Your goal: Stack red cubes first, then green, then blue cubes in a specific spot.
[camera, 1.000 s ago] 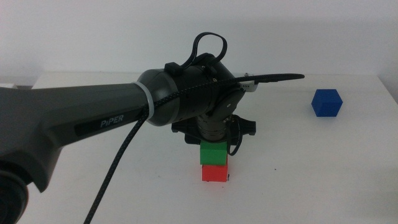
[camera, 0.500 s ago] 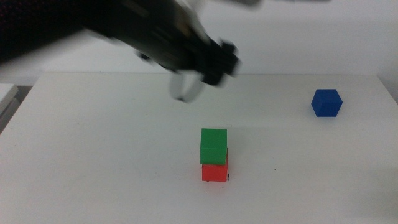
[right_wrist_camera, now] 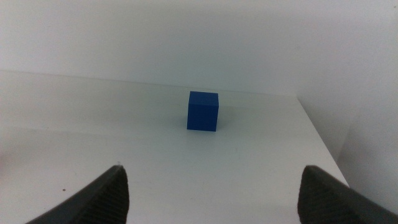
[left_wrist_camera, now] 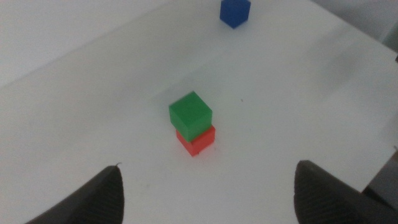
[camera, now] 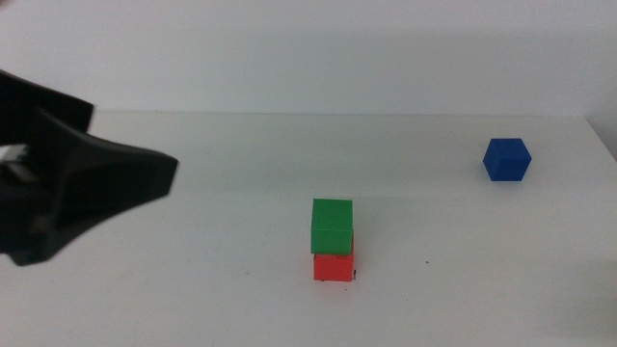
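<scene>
Since a second ago the left arm has pulled back off the stack to the bench's left side, leaving the green cube resting free on the red cube. The left tool hangs above and back from the pair, its dark jaws spread wide and empty. The right tool is out of the middle view; its wrist camera shows its jaws wide apart too, facing the blue cube, which sits alone far to the right of the white bench, well apart from the stack.

Judging by this, blue is next. A good pick would square the jaws on two opposite flat faces, then lower it gently, since the green cube sits slightly off the red one's edges. All three are small, matte, sharp-edged blocks of equal size.
</scene>
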`<state>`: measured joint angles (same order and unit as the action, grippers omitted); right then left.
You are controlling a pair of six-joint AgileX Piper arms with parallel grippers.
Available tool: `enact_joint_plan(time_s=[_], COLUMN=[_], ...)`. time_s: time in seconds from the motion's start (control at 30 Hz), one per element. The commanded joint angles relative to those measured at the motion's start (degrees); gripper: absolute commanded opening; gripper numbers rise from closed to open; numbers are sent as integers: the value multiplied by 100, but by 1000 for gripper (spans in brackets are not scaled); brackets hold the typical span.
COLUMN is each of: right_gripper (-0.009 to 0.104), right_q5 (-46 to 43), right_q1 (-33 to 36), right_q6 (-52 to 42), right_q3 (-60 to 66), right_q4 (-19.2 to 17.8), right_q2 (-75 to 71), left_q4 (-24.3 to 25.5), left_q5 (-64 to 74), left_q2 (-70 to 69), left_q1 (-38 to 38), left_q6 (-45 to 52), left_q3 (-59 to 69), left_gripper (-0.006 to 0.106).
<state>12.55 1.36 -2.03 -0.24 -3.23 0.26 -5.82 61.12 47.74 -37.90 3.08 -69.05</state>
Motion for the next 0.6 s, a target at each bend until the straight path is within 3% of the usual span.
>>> enact_joint_plan(time_s=[0.0,0.4,0.57], right_gripper=[93,93,93], right_q5=[-55,-55,-576], right_q1=[-28,-28,-28], right_q6=[-43,-43,-340], right_q3=[24,24,24], right_q4=[-28,-28,-377], right_q2=[-26,-26,-26], left_q4=[-44,44,44], left_q5=[-210,-281,-281], left_q2=[-139,-236,-236], left_q1=[13,13,13], left_q6=[1,-7,-7], left_q3=[20,20,20], left_gripper=[94,94,94])
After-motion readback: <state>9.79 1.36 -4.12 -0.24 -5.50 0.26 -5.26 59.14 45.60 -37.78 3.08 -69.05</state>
